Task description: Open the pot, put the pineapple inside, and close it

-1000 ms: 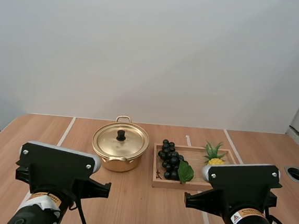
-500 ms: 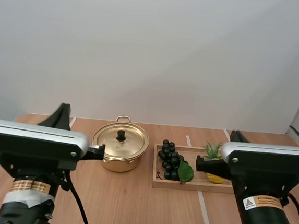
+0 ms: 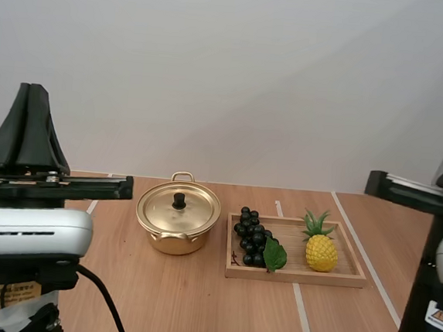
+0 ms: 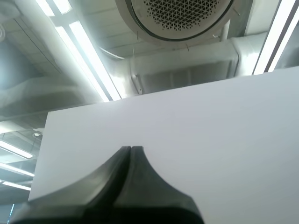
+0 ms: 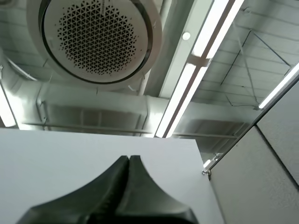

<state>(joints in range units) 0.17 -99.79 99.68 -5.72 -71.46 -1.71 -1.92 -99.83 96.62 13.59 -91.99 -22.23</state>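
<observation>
Left gripper (image 4: 131, 149): fingers pressed together, empty, pointing up, well clear of the table (image 3: 194, 303). Right gripper (image 5: 129, 158) same, a closed wedge holding nothing. Pot (image 3: 175, 232) sits mid-table with its lid (image 3: 179, 209) on, just left of the tray (image 3: 297, 276). Pineapple (image 3: 321, 252) is at the tray's right end and grapes (image 3: 252, 237) are at its left end, apart. Risks, my call: if I come down without opening, I knock the small knob (image 3: 179, 200) instead of pinching it. The light pot may slide or lift with the lid. The tray rim may block a low grab, and the pineapple's rounded body may slip out.
</observation>
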